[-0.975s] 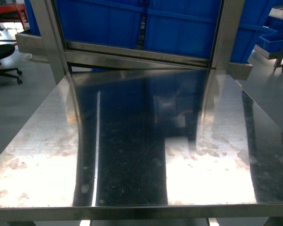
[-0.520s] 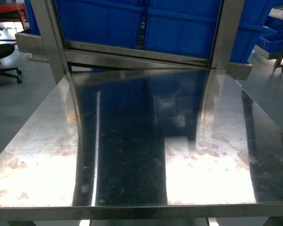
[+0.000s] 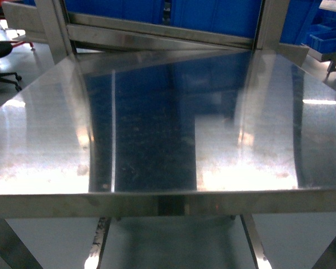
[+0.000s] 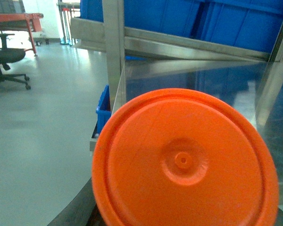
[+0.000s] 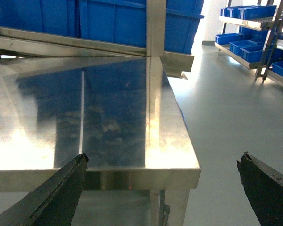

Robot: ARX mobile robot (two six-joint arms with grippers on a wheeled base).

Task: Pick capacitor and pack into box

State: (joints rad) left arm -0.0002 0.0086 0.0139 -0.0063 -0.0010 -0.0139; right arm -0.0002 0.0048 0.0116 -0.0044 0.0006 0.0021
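left gripper: jaws hidden, can't tell; orange disc (image 4: 185, 160) fills its view (capacitor?)
right gripper (image 5: 162, 188): jaws wide apart, steel table (image 5: 172, 155) edge between them
box: unseen

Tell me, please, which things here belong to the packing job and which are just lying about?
Job: capacitor, close to the left wrist camera; open right gripper. Box not in view.
Just about: table, blue bins, office chair.
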